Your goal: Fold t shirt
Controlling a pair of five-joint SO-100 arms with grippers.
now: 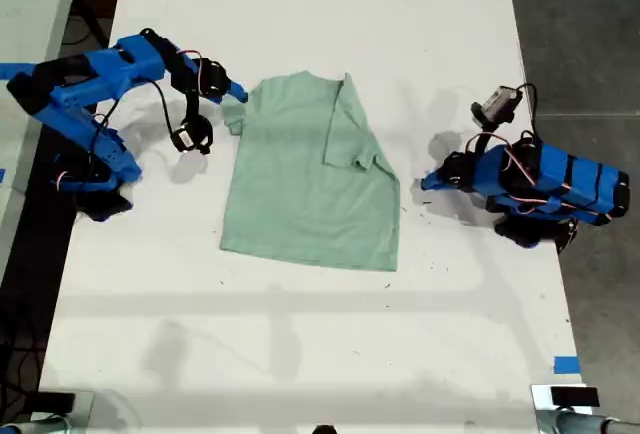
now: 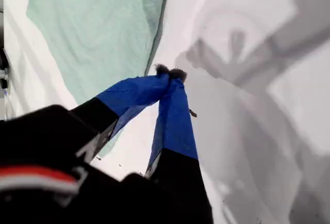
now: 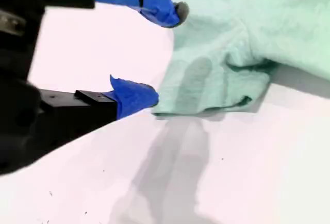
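The pale mint-green t shirt (image 1: 310, 184) lies flat in the middle of the white table (image 1: 300, 334), with one sleeve folded in over its body. My second gripper (image 1: 236, 94) is on the arm at the exterior view's left and stands open at the shirt's other sleeve (image 3: 216, 74). Its fingertips (image 3: 149, 97) sit right at the sleeve's edge and hold nothing. My first gripper (image 1: 425, 182), on the arm at the exterior view's right, is shut and empty. It hovers a short gap away from the shirt's side edge (image 2: 157, 43).
Both arm bases stand on the table, one at each side of the exterior view. A strip of blue tape (image 1: 565, 364) marks the near corner at the exterior view's right. Dark floor (image 1: 590, 34) lies beyond the table's edge there.
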